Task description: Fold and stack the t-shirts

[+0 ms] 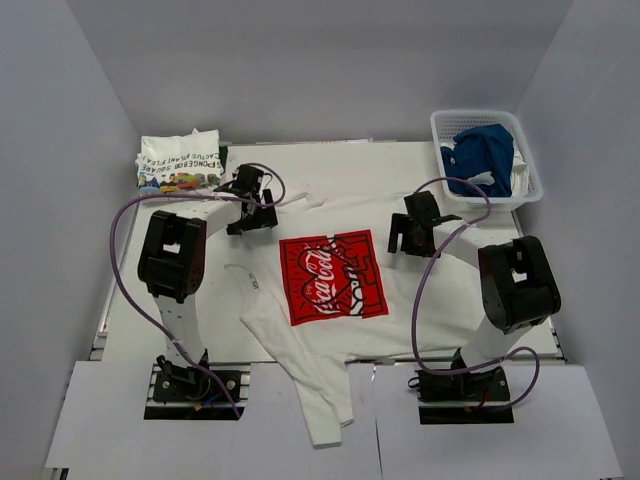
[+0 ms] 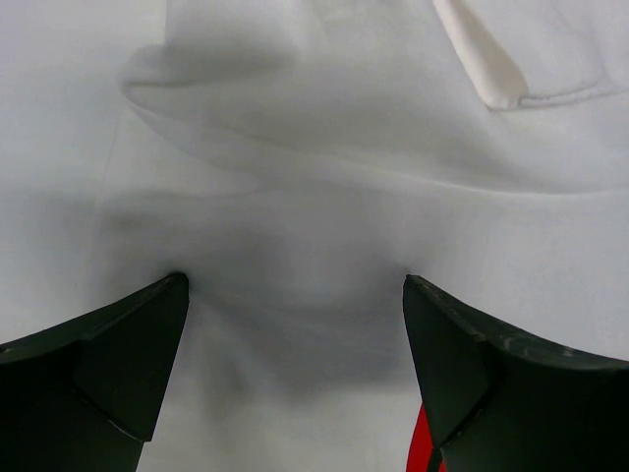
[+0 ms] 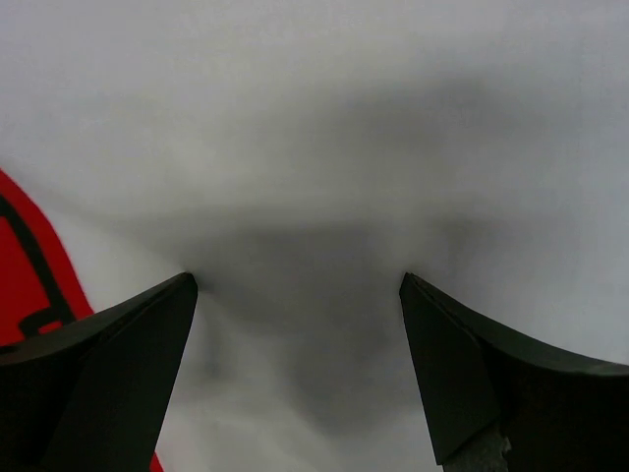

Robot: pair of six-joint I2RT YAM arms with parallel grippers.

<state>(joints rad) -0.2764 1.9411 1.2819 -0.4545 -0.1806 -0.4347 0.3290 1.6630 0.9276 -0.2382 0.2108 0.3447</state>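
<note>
At the middle of the table [image 1: 125,300], the Coca-Cola tee [image 1: 330,280] lies spread, print up. My left gripper [image 2: 295,285] and right gripper [image 3: 298,280] stand wide open, holding nothing, low over its cloth either side of the print, placed, I judge, to pinch for a fold. Cartoon tee [image 1: 180,160] sits folded far left; blue tee [image 1: 480,150] waits in the basket [image 1: 437,125]

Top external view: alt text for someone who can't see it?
A white t-shirt with a red Coca-Cola print lies spread at centre, the open left tool and open right tool over it either side of the print. A folded printed t-shirt sits far left; a blue t-shirt lies in a white basket far right.
</note>
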